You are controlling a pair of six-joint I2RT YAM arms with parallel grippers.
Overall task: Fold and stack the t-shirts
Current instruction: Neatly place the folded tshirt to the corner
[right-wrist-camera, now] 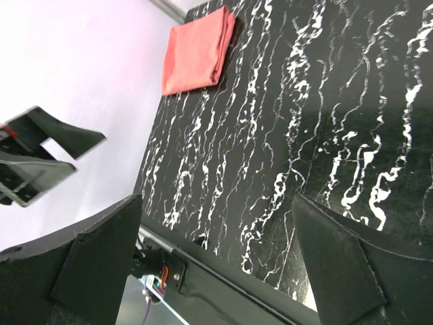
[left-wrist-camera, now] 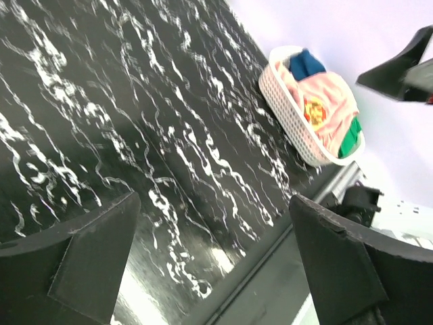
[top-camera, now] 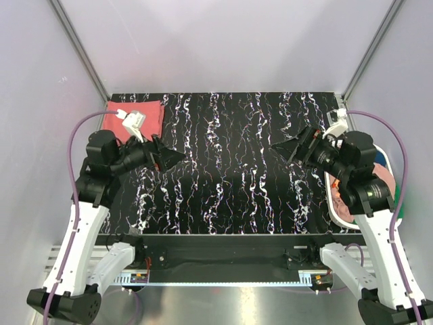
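A folded coral-red t-shirt (top-camera: pixel 150 114) lies at the table's far left corner, partly covered by my left wrist; the right wrist view shows it as a neat rectangle (right-wrist-camera: pixel 197 51). A dusty pink t-shirt (left-wrist-camera: pixel 328 101), a dark blue one (left-wrist-camera: pixel 308 62) and a green one (left-wrist-camera: pixel 350 139) are bundled in the white basket (left-wrist-camera: pixel 287 112). My left gripper (top-camera: pixel 177 157) (left-wrist-camera: pixel 215 203) hovers open over the table's left side, holding nothing. On the right, my right gripper (top-camera: pixel 277 147) (right-wrist-camera: pixel 218 200) is open and empty too, pointing toward the centre.
The white basket (top-camera: pixel 333 196) sits at the table's right edge, under my right arm. The black marbled table (top-camera: pixel 230 169) stretches between both grippers. Pale walls close in the back and sides. A metal rail runs along the near edge (top-camera: pixel 223 277).
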